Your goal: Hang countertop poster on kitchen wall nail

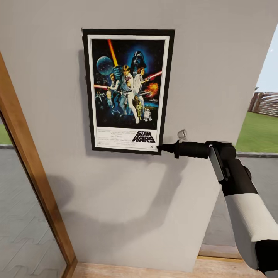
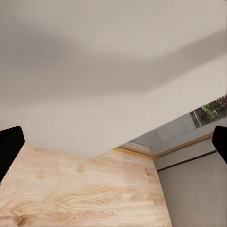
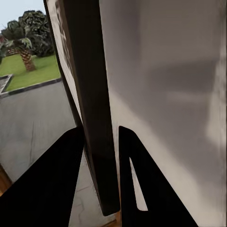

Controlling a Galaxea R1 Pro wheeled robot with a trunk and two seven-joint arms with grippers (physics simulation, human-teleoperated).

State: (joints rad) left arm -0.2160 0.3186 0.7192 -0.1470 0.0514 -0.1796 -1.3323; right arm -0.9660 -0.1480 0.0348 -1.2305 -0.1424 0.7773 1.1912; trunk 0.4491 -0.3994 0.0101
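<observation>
The pale wall [image 1: 200,69] rises ahead of the right pincer [image 1: 160,147], and the poster [image 1: 127,90] hangs upright against it, up and to the left of the tips. The right pincer is clamped on the frame's lower right corner. The poster looks light, thin and stiff, best held by its edge. The left pincer [image 2: 113,142] stands apart, empty.

One poster [image 1: 127,90], one pincer [image 1: 159,147], one wall [image 1: 216,77]
</observation>
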